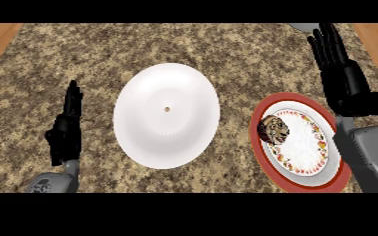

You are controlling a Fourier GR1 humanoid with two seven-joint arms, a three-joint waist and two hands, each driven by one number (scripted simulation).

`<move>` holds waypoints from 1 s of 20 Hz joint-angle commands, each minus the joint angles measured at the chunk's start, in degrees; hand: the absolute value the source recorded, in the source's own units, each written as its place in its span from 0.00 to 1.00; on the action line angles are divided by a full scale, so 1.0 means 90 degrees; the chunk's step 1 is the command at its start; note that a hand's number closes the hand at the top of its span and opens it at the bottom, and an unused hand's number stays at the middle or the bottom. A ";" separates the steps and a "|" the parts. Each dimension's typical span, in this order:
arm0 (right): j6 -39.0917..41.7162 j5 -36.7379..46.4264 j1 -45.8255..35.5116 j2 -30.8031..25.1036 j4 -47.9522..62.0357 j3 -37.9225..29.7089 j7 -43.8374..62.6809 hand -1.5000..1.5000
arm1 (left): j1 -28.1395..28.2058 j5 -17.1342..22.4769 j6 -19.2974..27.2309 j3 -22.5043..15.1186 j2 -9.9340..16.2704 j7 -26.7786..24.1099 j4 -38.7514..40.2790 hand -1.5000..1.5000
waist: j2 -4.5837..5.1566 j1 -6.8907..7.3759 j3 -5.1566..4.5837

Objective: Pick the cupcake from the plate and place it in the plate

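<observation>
— Where's the cupcake (274, 129)?

— On the left edge of the red plate (272, 166); white plate (167, 115) sits beside it. My right hand (341, 75) and left hand (66, 126) show straight fingers, holding nothing.

— Handling?

— Light and soft, I'd judge; I'd take its sides, sparing the top.

Left hand (66, 127) and right hand (341, 72) both open, fingers straight.

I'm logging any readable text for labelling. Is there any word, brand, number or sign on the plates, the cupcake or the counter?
None: no readable text shows anywhere.
Plain white round plate: blank, only a small dot at its centre.
Red-rimmed white plate: a ring of small red and orange marks, a pattern, not letters.
Brown speckled cupcake: no label.
Speckled brown stone counter: no markings.
</observation>
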 commanded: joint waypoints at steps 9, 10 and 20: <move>-0.1480 -0.0271 0.1223 -0.0907 0.1378 -0.2111 0.0413 1.00 | 0.0761 0.1001 -0.1366 -0.0496 -0.0283 0.1322 0.0221 0.50 | -0.0035 -0.0487 0.0230; -0.1625 -0.0455 0.1410 -0.0492 0.1407 -0.2244 0.0103 0.00 | 0.0611 0.1055 -0.1443 -0.0505 -0.0312 0.1404 0.0272 0.50 | -0.0035 -0.0501 0.0241; -0.0876 -0.0710 0.3300 -0.0104 -0.0449 -0.2395 -0.0637 0.00 | 0.0888 0.1253 -0.1904 -0.0480 -0.0001 0.2073 -0.0541 0.50 | -0.0104 -0.0228 0.0224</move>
